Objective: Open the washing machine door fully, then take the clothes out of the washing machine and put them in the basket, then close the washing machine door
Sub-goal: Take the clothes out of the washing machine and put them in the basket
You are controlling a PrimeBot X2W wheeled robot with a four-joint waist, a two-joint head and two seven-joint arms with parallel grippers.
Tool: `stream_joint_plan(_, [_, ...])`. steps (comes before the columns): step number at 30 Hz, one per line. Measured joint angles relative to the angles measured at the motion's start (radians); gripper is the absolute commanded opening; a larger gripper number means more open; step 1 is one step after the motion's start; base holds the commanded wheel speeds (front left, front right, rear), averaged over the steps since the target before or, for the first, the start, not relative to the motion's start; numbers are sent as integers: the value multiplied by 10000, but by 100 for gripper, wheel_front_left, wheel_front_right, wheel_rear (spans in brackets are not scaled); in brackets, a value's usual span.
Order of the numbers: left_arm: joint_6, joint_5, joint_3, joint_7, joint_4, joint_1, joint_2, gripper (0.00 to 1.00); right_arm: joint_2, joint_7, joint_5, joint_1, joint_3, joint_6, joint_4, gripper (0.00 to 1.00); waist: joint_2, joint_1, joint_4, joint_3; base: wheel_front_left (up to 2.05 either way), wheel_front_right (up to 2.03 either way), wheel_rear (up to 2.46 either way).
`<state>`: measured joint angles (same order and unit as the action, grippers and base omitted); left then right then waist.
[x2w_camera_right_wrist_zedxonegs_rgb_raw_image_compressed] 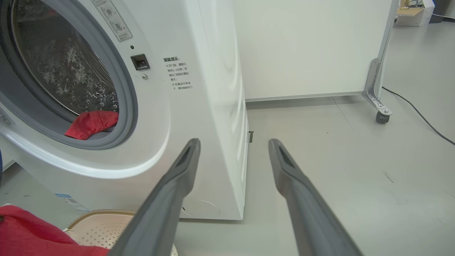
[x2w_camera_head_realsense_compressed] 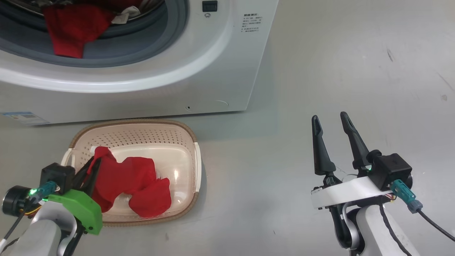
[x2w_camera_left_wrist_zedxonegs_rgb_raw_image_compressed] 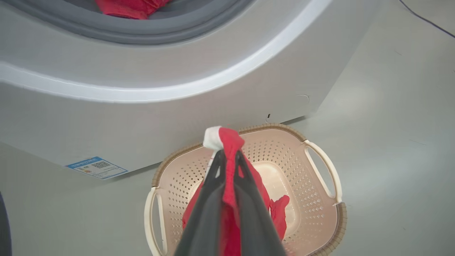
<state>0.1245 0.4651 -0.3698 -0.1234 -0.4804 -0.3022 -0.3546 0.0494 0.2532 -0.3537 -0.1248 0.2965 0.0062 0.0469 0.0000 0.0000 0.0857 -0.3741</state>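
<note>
One basket (x2w_camera_head_realsense_compressed: pixel 197 167) sits before the washing machine (x2w_camera_head_realsense_compressed: pixel 213 71). The left gripper (x2w_camera_left_wrist_zedxonegs_rgb_raw_image_compressed: pixel 229 155) clamps one red garment (x2w_camera_head_realsense_compressed: pixel 121 177) draped into it. A second garment (x2w_camera_head_realsense_compressed: pixel 73 28) hangs from the drum (x2w_camera_right_wrist_zedxonegs_rgb_raw_image_compressed: pixel 71 71). The right gripper (x2w_camera_head_realsense_compressed: pixel 329 117) gapes empty.

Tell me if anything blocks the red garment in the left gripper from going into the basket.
Nothing visible does: the left gripper holds the garment over the open basket, its lower part lying inside.
</note>
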Motion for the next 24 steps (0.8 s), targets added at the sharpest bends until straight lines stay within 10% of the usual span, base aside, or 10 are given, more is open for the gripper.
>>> stream_joint_plan(24, [8, 449, -332, 700, -2295, -1328, -754, 0, 0, 2, -393, -727, 865, -594, -681, 100, 0, 0, 1777, -2112, 0, 0, 0])
